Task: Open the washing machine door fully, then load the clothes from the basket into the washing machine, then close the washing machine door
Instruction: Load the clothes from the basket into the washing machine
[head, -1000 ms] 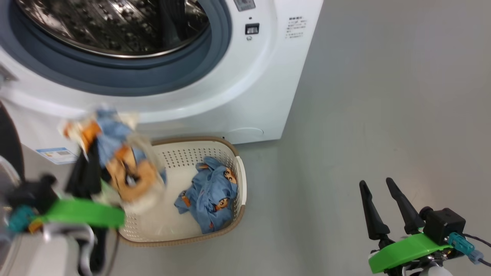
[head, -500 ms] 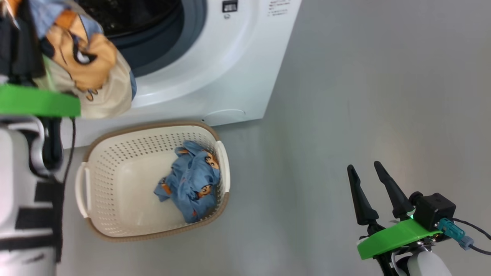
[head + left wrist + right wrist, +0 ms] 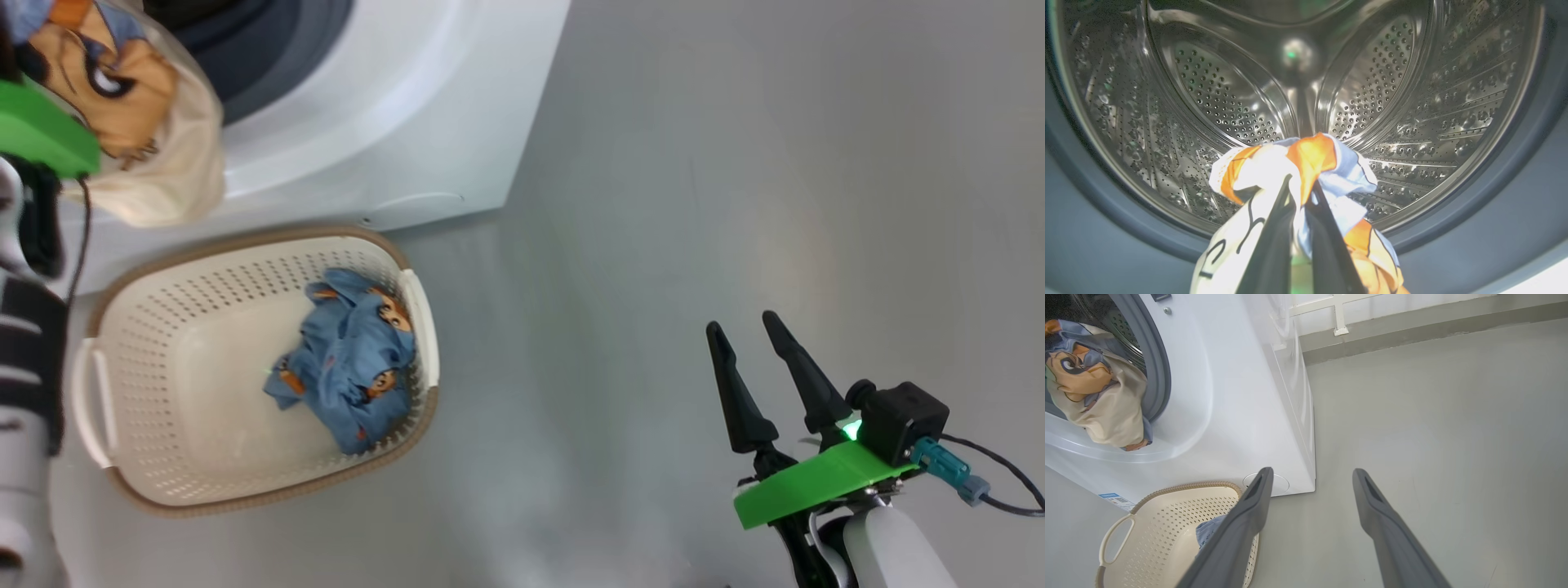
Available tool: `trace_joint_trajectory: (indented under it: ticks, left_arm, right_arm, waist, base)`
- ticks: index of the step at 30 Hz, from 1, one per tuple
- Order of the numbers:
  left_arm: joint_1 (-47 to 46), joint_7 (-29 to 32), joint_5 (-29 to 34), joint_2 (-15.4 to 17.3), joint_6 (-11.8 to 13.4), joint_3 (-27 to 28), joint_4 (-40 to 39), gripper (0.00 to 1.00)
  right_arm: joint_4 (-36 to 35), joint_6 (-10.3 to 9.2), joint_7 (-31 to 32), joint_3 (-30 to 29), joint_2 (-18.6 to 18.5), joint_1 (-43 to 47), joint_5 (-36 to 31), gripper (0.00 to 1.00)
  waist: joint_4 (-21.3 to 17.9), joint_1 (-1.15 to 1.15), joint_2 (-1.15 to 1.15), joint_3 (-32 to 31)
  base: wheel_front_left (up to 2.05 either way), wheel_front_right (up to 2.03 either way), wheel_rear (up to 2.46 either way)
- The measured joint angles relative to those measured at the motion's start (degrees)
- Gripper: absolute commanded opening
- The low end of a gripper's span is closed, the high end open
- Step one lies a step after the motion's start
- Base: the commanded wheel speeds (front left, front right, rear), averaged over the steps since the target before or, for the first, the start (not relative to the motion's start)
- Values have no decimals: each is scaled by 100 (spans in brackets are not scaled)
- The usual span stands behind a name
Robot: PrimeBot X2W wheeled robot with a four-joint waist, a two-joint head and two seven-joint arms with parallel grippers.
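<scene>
My left gripper [image 3: 1302, 183] is shut on a cream, blue and orange garment [image 3: 1306, 163], held at the mouth of the perforated steel drum [image 3: 1216, 94] of the white washing machine [image 3: 384, 122]. The same garment [image 3: 139, 114] hangs at the grey-blue gasket [image 3: 269, 49] in the head view, and the garment [image 3: 1094, 388] also shows in the right wrist view. A light blue garment [image 3: 347, 359] lies in the cream basket [image 3: 188, 482] on the floor before the machine. My right gripper [image 3: 755, 335] stands open and empty over bare floor, far right of the basket. The door is out of view.
The grey floor [image 3: 735, 163] spreads wide to the right of the machine. A wall base with a white frame [image 3: 1339, 314] runs behind the machine. The basket [image 3: 1159, 522] sits close against the machine's front.
My left gripper has carried the garment from above the basket across to the drum opening. The head camera has swung, shifting machine and basket left. The right gripper stays open.
</scene>
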Motion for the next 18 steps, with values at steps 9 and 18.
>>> trace_joint_trajectory:
  ticks: [9, 18]
  left_arm:
    - [-1088, 1, -16, 126, 0, -40, 1190, 0]
    - [-1442, 0, 300, 192, 108, 447, -548, 0]
  right_arm:
    - [-49, 0, 0, 207, 2, -214, 254, 100]
    - [-88, 0, 0, 301, 3, -358, 326, 100]
  waist:
    - [-306, 0, 0, 364]
    - [-494, 0, 0, 671]
  base:
    - [0, 0, 0]
    - [0, 0, 0]
